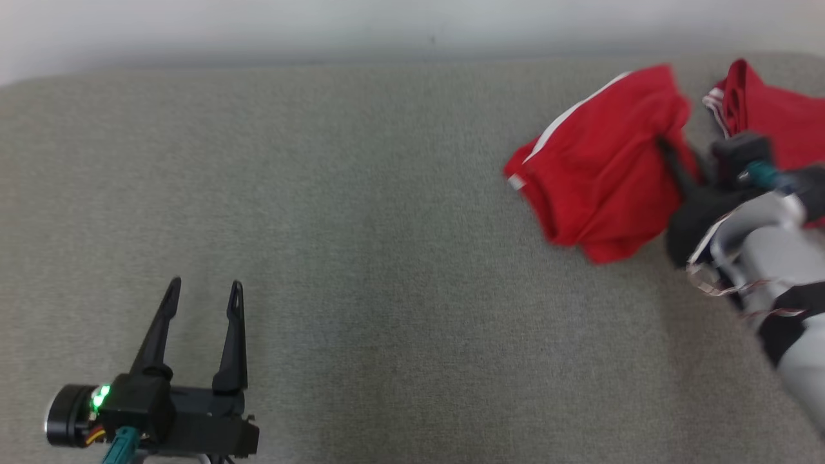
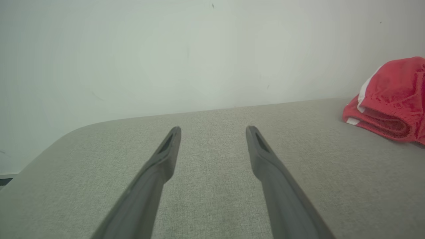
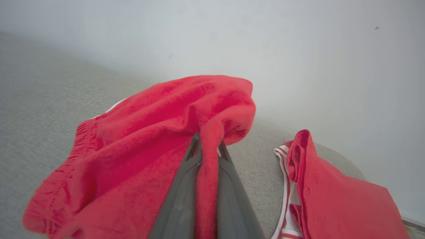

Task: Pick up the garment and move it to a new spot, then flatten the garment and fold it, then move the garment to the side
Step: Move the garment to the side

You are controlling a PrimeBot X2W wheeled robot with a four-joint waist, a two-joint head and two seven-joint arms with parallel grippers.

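The garment (image 1: 593,174) is red with a white side stripe. It hangs bunched at the right of the grey cushioned surface (image 1: 387,225). My right gripper (image 1: 664,148) is shut on a fold of its upper right part. In the right wrist view the red cloth (image 3: 139,149) is pinched between the two fingers of the right gripper (image 3: 207,146) and drapes to the left. My left gripper (image 1: 205,285) rests open at the lower left, far from the cloth. Its open fingers (image 2: 214,129) hold nothing, and the garment (image 2: 391,99) shows at the right edge.
A second red piece of clothing with white trim (image 1: 780,116) lies at the far right, just beyond my right wrist, and shows too in the right wrist view (image 3: 332,196). A pale wall (image 1: 412,26) runs behind the surface's far edge.
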